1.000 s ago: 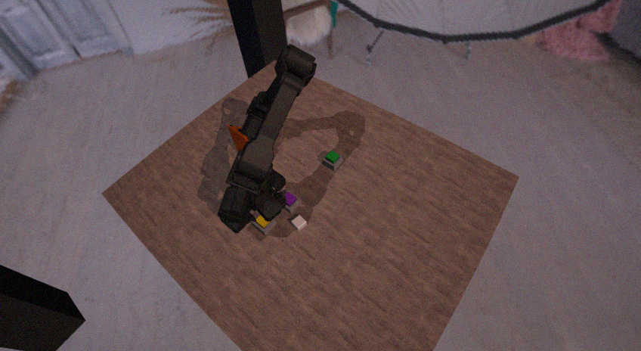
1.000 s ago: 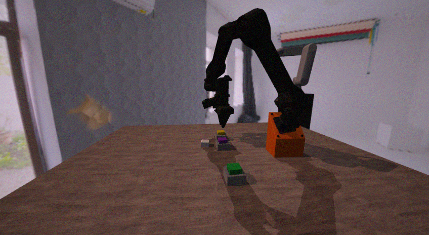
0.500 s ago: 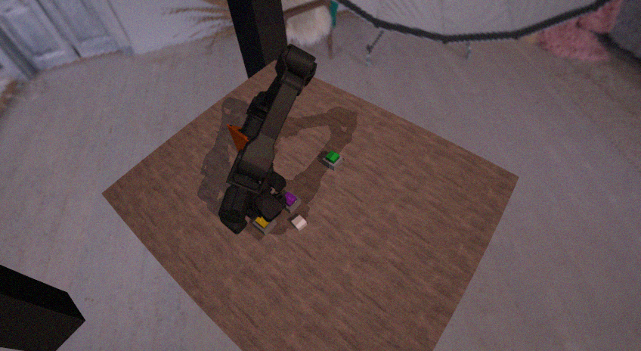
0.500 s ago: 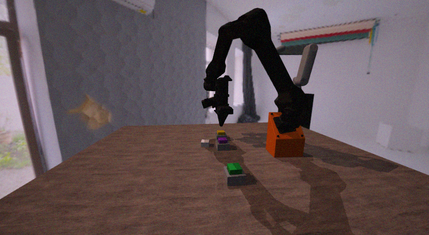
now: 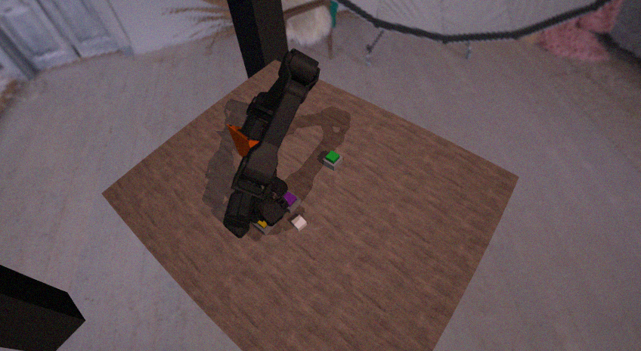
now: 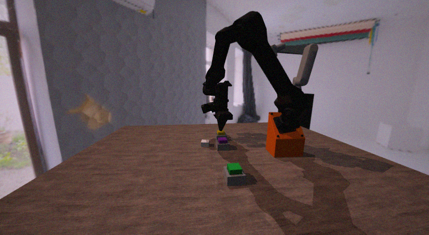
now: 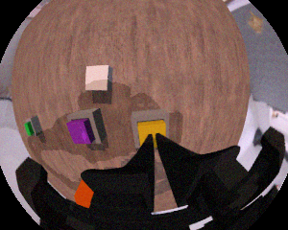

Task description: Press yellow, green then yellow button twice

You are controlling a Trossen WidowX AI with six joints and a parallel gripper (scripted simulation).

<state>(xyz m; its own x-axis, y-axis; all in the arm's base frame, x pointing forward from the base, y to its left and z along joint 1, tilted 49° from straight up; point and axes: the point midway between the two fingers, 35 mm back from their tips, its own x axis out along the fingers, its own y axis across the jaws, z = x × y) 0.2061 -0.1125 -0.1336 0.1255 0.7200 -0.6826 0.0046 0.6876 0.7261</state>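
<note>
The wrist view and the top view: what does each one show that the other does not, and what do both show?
Only the wrist view shows the shut claw with its tips at the near edge of the yellow button. Only the top view shows the whole arm, which hides most of that button. Both show the purple button, the green button and the white block.

Arm (image 6: 264, 61): matte black throughout, thick blocky links with rounded joint housings. No cables, screws or markings discernible. Base (image 6: 284, 139): bright orange box, angular, small dark dots at its front corners. End effector (image 6: 222, 126): black, two tapering pointed fingers, a small black block projecting from one side of its body.
</note>
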